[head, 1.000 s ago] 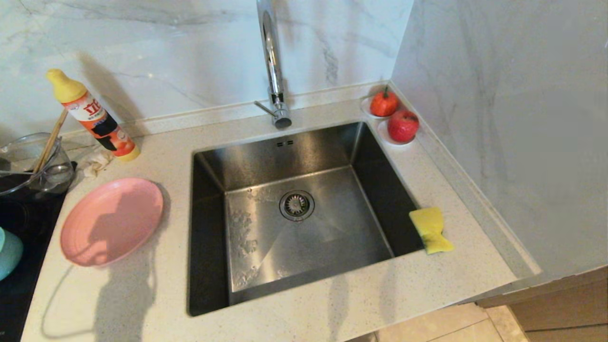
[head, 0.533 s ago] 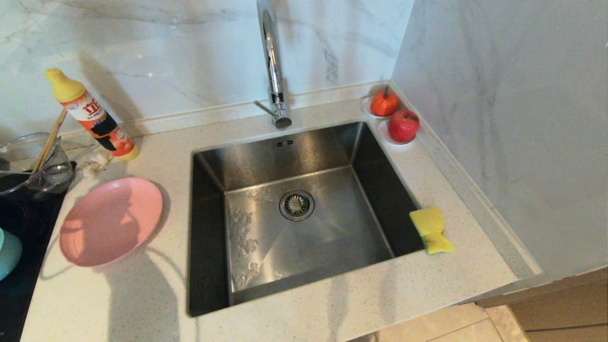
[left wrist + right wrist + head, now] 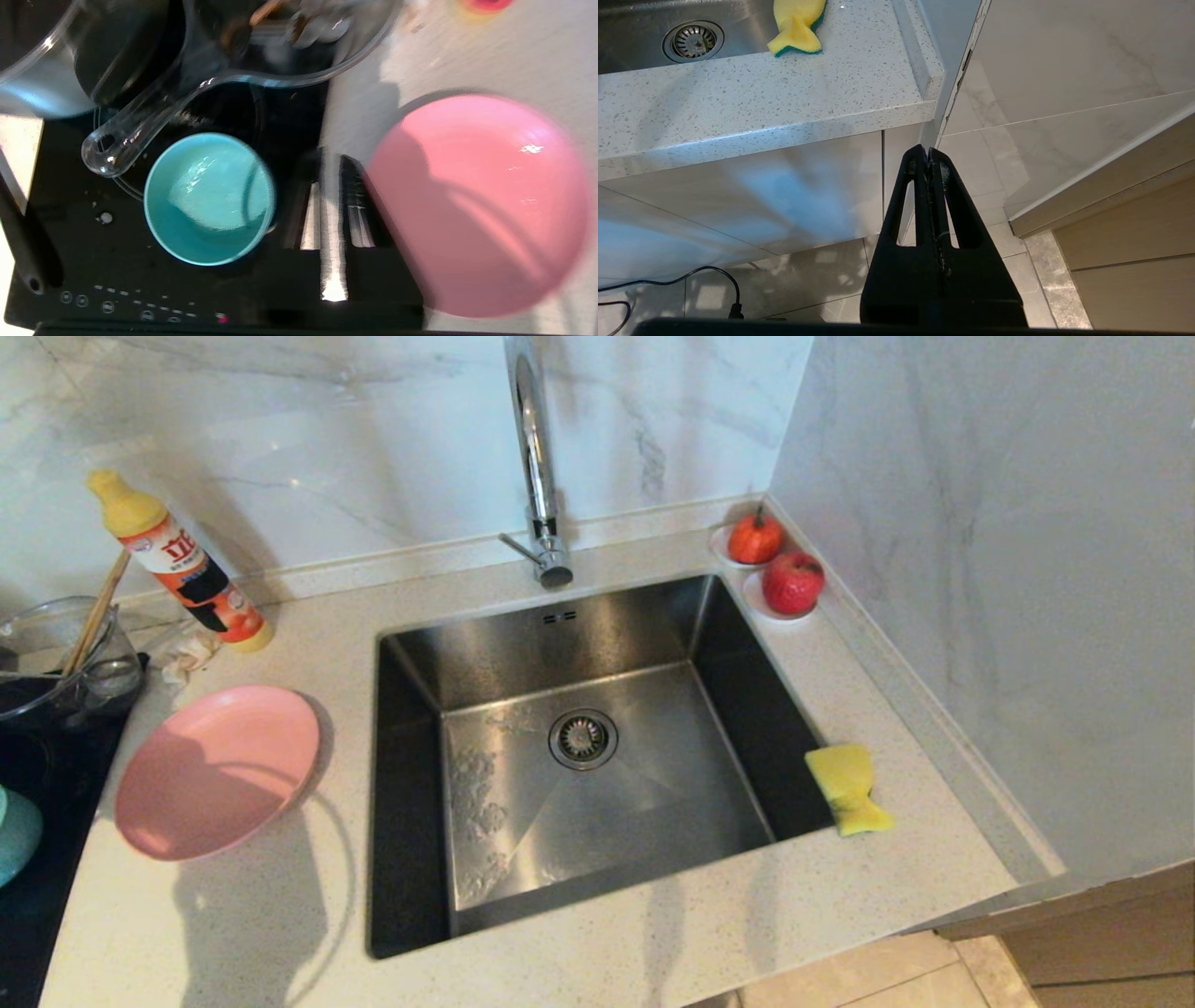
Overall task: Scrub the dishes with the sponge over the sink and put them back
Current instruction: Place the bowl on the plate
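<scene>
the left gripper [image 3: 332, 205] is seen from its wrist camera hovering over the black cooktop [image 3: 70, 261], its two fingers parted by a narrow gap and holding nothing. one small round teal-blue bowl [image 3: 209, 198] is set on the cooktop beside it, one wide shallow pink plate [image 3: 217, 770] on the speckled countertop [image 3: 653, 933]. the right gripper [image 3: 930, 161] is parked beyond the counter edge, pressed together. one yellow foam sponge [image 3: 846, 788] lies at the right rim of the one square steel sink [image 3: 579, 821].
</scene>
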Robot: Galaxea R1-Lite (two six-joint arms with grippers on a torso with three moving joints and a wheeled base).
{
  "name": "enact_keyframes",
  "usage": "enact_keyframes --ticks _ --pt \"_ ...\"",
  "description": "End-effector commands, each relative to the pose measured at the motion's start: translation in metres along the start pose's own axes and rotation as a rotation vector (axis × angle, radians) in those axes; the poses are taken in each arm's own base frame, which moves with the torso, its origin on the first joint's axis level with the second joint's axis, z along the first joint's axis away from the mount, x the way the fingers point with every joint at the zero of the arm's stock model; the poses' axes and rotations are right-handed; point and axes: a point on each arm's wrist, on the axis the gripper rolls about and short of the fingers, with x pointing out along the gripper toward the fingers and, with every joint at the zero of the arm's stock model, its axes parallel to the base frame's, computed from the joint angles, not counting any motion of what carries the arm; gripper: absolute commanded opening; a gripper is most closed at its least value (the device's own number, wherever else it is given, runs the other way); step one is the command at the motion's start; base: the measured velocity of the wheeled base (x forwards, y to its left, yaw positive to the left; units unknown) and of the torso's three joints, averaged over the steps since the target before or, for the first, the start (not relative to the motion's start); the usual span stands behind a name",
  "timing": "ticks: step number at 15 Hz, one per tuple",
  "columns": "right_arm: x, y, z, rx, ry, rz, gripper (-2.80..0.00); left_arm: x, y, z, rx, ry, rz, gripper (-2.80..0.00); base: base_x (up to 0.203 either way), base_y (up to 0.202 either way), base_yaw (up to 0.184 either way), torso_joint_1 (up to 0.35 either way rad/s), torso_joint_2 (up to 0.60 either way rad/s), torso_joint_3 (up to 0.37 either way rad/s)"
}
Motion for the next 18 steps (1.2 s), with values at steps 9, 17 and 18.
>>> enact_keyframes --ticks 9,17,18 --pt "0.0 0.0 0.0 0.0 -0.001 0.0 -2.8 0.057 0.027 -0.05 -0.093 0.231 -0.023 0.0 0.0 0.0 0.0 0.0 0.0 0.0" --pt "0.0 0.0 0.0 0.0 0.0 0.0 -2.8 0.078 0.045 -0.058 -0.128 0.249 -0.069 0.0 0.0 0.0 0.0 0.0 0.0 0.0" --pt "0.0 0.0 0.0 0.0 0.0 0.0 -2.8 0.081 0.046 -0.059 -0.128 0.254 -0.075 0.0 0.0 0.0 0.0 0.0 0.0 0.0"
